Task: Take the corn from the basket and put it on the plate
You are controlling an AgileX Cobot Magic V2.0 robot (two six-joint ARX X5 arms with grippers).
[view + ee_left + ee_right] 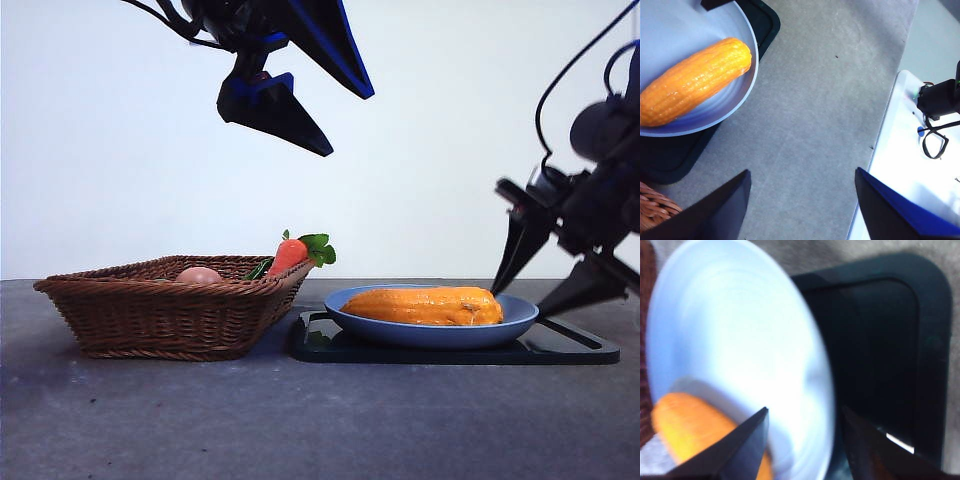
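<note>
Corn [424,306] lay lengthwise in the light-blue plate [505,328], and the plate sat on a flat black tray [575,350] on the grey table [320,420]. Beside the tray stood the wicker basket [150,315], with a carrot [290,254] leaning on its rim nearest the tray and a tan egg-like object [199,274] inside. The right gripper [805,440] hung just beside the plate's far rim, jaws apart and holding nothing. The left gripper [802,200] hovered high above the table, jaws also wide apart and empty.

Corn [695,432] on blue plate [740,340], black tray [880,350] beneath, blurred
</note>
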